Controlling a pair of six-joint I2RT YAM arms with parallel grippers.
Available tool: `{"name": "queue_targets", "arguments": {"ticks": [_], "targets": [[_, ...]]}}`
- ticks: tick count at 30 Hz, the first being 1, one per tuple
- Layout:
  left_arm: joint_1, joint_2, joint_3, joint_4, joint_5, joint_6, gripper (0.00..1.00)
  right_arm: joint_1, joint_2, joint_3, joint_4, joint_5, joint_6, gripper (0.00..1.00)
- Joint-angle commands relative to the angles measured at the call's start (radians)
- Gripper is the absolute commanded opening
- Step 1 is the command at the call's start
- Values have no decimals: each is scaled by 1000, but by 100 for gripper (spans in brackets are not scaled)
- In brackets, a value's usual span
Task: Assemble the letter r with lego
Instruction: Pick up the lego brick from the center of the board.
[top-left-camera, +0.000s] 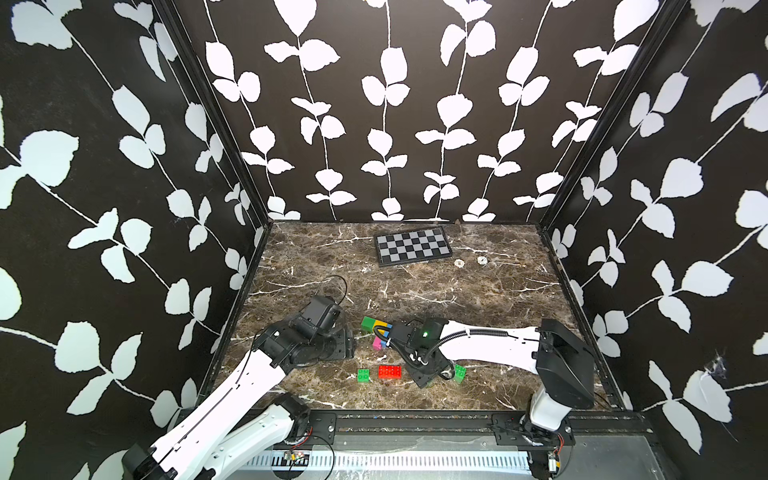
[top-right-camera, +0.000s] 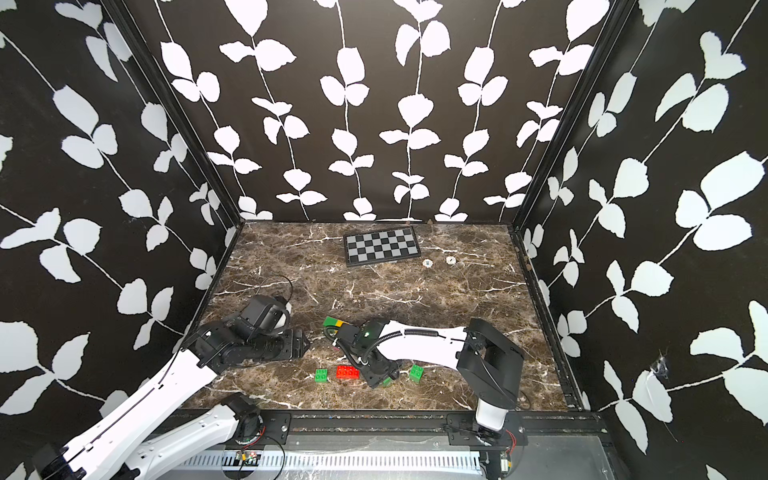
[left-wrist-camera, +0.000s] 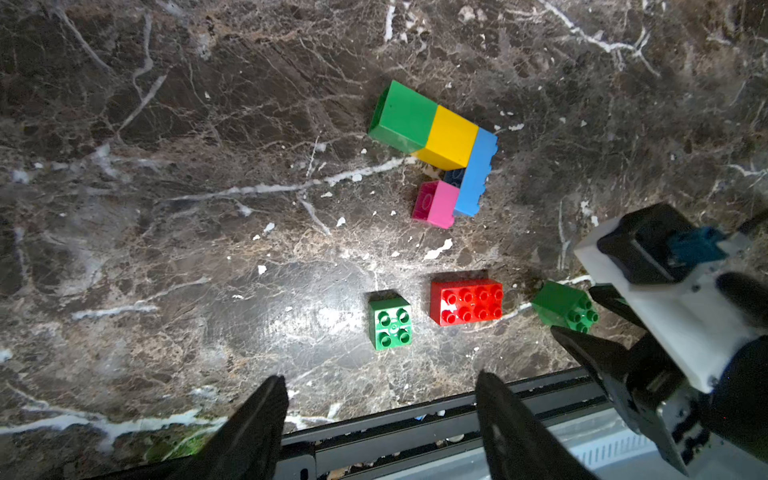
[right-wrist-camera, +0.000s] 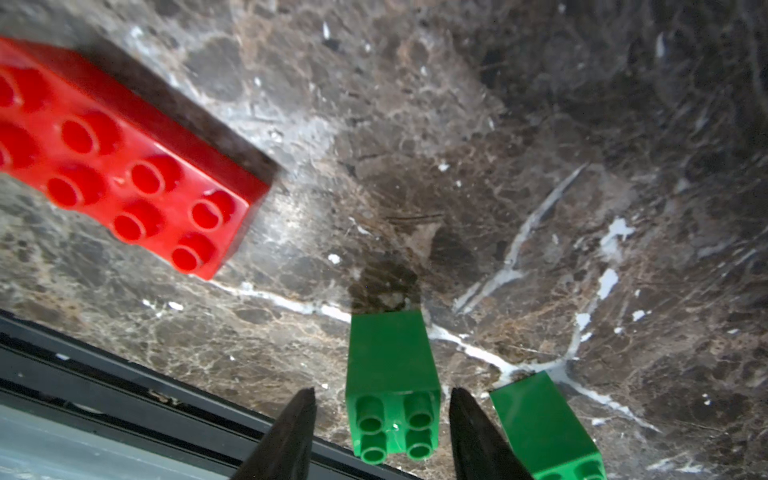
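Note:
Four lego bricks lie joined on their side on the marble table: green, yellow, blue and pink. Nearer the front edge stand a loose green brick and a red brick. Beside the red brick another green brick stands upright. My right gripper straddles its studded top, jaws open, with a small gap on each side. A further green brick lies just outside one finger. My left gripper hangs open and empty over the table.
A chessboard lies at the back of the table, with two small white round pieces next to it. A black rail runs along the front edge. Patterned walls close in the left, right and back.

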Motion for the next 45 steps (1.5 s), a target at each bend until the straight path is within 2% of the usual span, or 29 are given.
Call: {"name": "queue_targets", "arguments": {"ticks": [1,14,23,28,31,36,45], "targets": [[4,-1,25,-39,3,33,75,-8,8,6,0,-6,15,48],[4,-21,9,-40,18,28,76,-14,22,-6,-13,-6,30,43],[4,-13,3,-31,26,29,76,-14,32,-11,-22,-4,28,43],[5,-10,0,-27,30,31,76,-16,36,-12,-22,-6,32,39],[4,-11,0,-27,29,32,77,-16,31,-18,-22,-10,35,43],[4,-8,-1,-24,32,35,77,-20,35,-23,-21,-14,38,43],[4,-4,-2,-19,37,43,77,-26,33,-26,-22,-25,39,34]]}}
